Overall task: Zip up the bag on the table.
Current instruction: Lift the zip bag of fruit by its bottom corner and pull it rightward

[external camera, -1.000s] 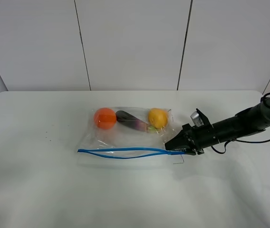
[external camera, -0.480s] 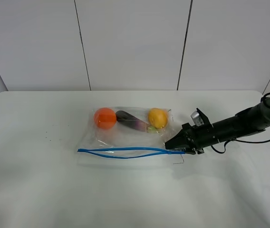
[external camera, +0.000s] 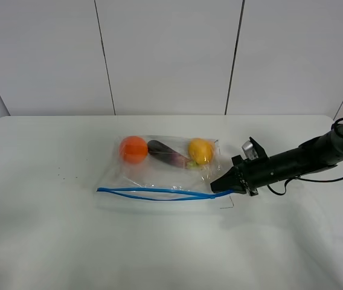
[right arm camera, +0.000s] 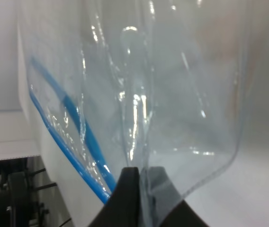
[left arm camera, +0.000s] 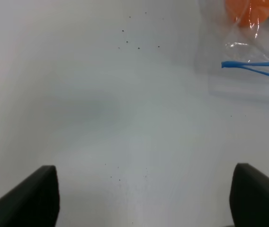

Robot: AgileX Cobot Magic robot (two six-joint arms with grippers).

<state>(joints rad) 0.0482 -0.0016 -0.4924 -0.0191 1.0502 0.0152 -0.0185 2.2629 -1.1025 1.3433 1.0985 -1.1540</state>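
The clear bag (external camera: pixel 159 172) lies on the white table (external camera: pixel 51 241), with an orange (external camera: pixel 133 149), a purple fruit (external camera: pixel 166 153) and a yellow fruit (external camera: pixel 200 150) inside. Its blue zipper strip (external camera: pixel 153 193) runs along the near edge, its two lines slightly apart. My right gripper (external camera: pixel 217 186) is shut on the bag's right end by the strip. In the right wrist view the fingertips (right arm camera: pixel 130 187) pinch clear plastic (right arm camera: pixel 172 94) beside the strip (right arm camera: pixel 68 137). My left gripper (left arm camera: pixel 144 208) is open over bare table, left of the bag's corner (left arm camera: pixel 248 66). It is out of the exterior view.
The right arm (external camera: pixel 304 158) stretches low over the table from the right edge. A white panelled wall (external camera: pixel 171 54) stands behind the table. Small dark specks (left arm camera: pixel 139 45) dot the tabletop left of the bag.
The right gripper has closed on the bag's end. The blue strip now lies straighter, with a narrower gap between its two lines.
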